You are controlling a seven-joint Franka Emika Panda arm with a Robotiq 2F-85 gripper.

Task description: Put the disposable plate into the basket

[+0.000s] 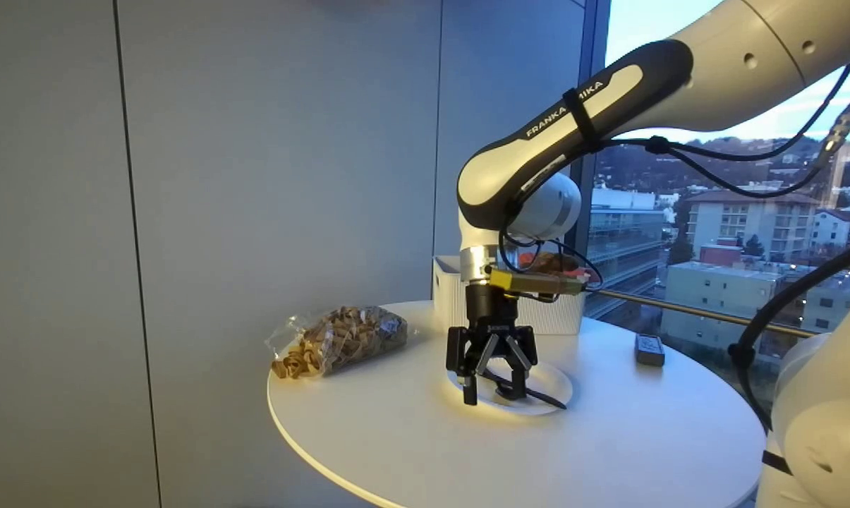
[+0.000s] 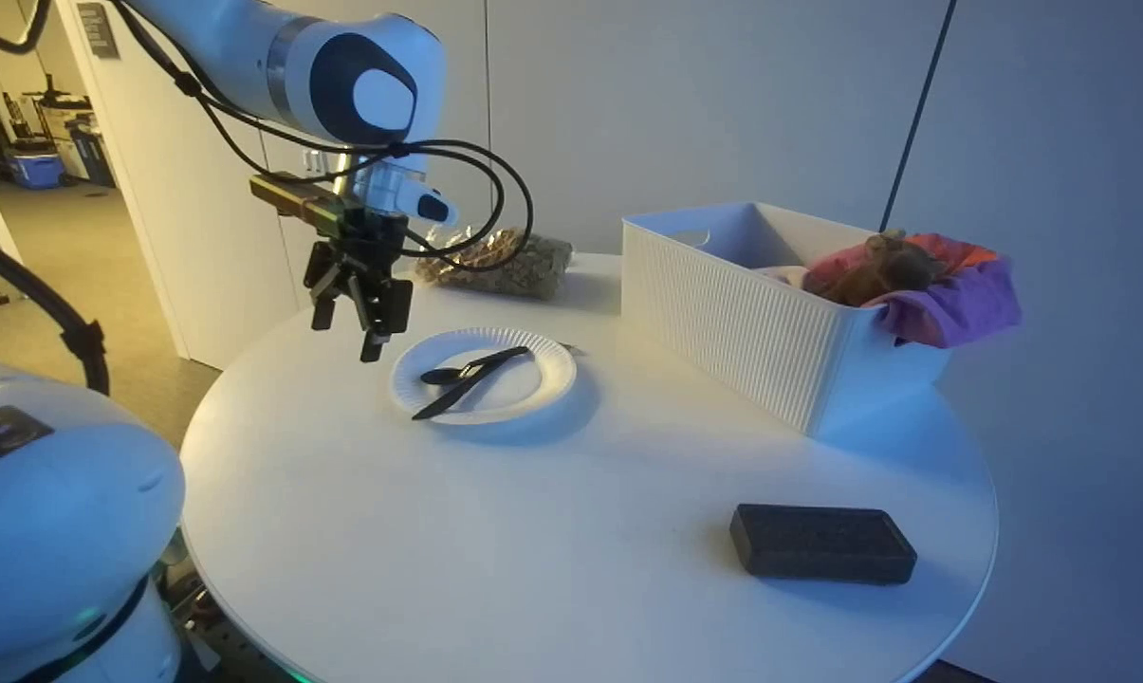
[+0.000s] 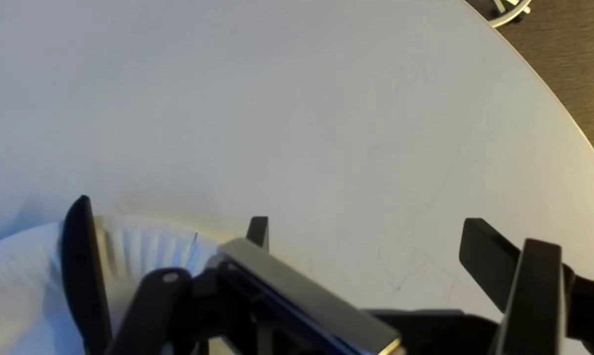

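The disposable plate is a round white plate with a ribbed rim (image 2: 509,391) and lies on the table. It also shows in an exterior view (image 1: 555,384), partly behind the gripper, and at the lower left of the wrist view (image 3: 149,241). Black plastic cutlery (image 2: 471,381) lies across its centre. The basket, a white ribbed box (image 2: 723,313), stands at the back of the table, also in an exterior view (image 1: 555,319). My gripper (image 2: 347,336) is open and empty, above the table beside the plate's edge. In the wrist view only bare table shows between the fingertips (image 3: 368,231).
A clear bag of brown snacks (image 1: 357,339) lies near the wall, also in an exterior view (image 2: 528,266). Purple and red cloth with a brown toy (image 2: 955,285) hangs over the basket's end. A dark block (image 2: 822,543) lies near the table's edge (image 3: 548,88).
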